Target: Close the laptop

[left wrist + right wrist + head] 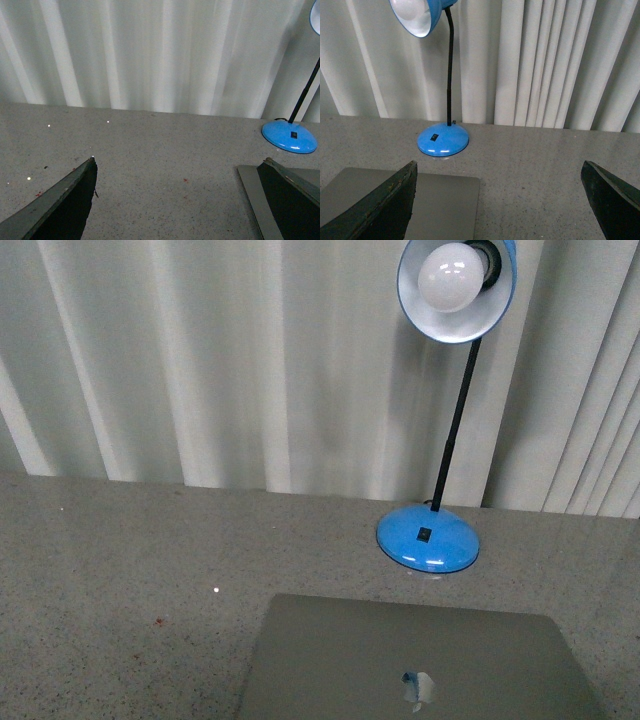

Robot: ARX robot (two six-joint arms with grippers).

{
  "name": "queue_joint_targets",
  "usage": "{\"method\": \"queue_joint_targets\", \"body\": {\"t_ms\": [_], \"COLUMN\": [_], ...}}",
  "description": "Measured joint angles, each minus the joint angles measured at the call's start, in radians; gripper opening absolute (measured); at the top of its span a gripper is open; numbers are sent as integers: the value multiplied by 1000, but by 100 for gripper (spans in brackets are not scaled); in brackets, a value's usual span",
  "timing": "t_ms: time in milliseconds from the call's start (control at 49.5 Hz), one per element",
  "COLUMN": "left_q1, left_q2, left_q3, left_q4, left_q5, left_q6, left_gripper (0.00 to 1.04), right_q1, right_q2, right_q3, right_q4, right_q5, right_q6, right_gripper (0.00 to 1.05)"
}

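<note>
Silver laptop (420, 660) shut, claws spread

We're seeing a blue desk lamp (428, 538) standing on the speckled grey countertop (120, 570), its shade (457, 285) tilting down with a white bulb (447, 275) showing. Pale pleated curtains (230, 360) are hanging behind it.

You face a speckled grey worktop (120, 570) backed by pale, vertically pleated curtains (220, 360). A blue desk lamp (428, 538) stands on the worktop just before the curtains, its black stem rising to a blue shade holding a white bulb (447, 276).
</note>
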Motion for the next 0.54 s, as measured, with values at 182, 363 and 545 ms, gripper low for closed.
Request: {"method": "queue_joint_targets", "body": {"t_ms": [182,363,545], "left_q1": [0,0,0], "left_q2": [0,0,0], "left_q3": [0,0,0], "left_q4": [0,0,0], "left_q5": [0,0,0], "left_q6": [0,0,0], "left_gripper": [98,98,98], "right_q1": [0,0,0], "right_q2": [0,0,0], "right_q3": [0,0,0], "right_q4": [0,0,0], "right_q5": [0,0,0], "right_q6": [0,0,0], "right_gripper": [97,97,97]}}
